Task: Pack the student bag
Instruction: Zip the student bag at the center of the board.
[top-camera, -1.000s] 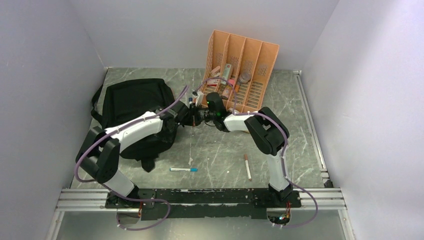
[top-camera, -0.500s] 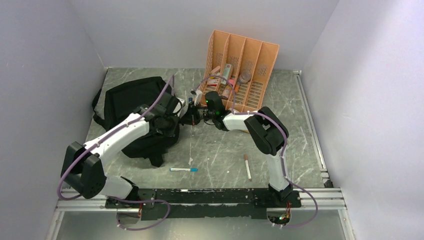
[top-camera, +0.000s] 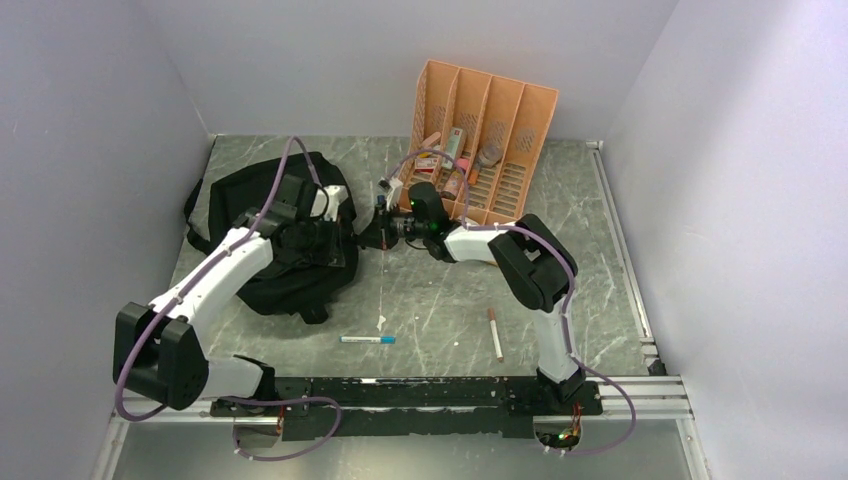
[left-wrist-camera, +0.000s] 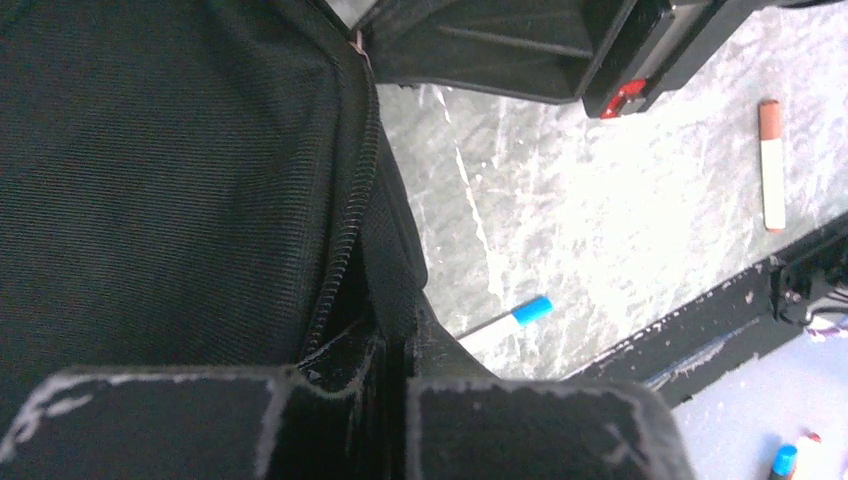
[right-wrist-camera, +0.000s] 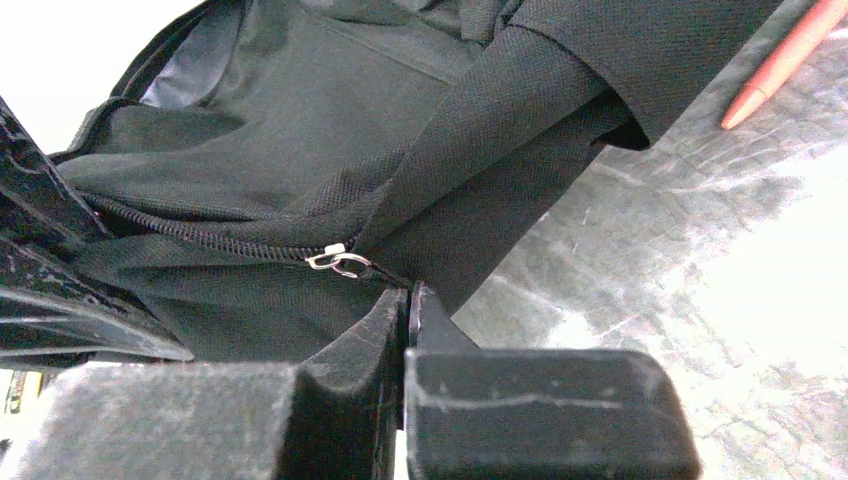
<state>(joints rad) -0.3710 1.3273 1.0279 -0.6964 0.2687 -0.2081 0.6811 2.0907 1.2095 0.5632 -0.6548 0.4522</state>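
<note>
Top external view puts the backpack (top-camera: 245, 200) at about ten o'clock on the table (top-camera: 600, 250), slumped flat, with both arms meeting at its three o'clock edge. The left gripper (top-camera: 342, 238) has its jaws closed tight on black fabric beside the zipper (left-wrist-camera: 345, 230). The right gripper (top-camera: 378, 232) has its jaws pressed together too, and we judge them to be pinching the cord of the zipper pull (right-wrist-camera: 338, 262).

We see the main risk in the two pinches themselves. The left catches only a thin fold of soft cloth and the right only a cord, so if the arms pull apart unevenly the fold could slide out and the mouth would sag shut. The right jaws hold the pull by its cord, but a tug from there may drag the whole backpack across the table instead of running the zipper.

The pen (top-camera: 367, 339) at six o'clock and the marker (top-camera: 495, 333) at five o'clock lie well apart from the backpack. The organizer (top-camera: 480, 130) at one o'clock stands near the right arm's wrist, and we think a wide swing could knock it.
</note>
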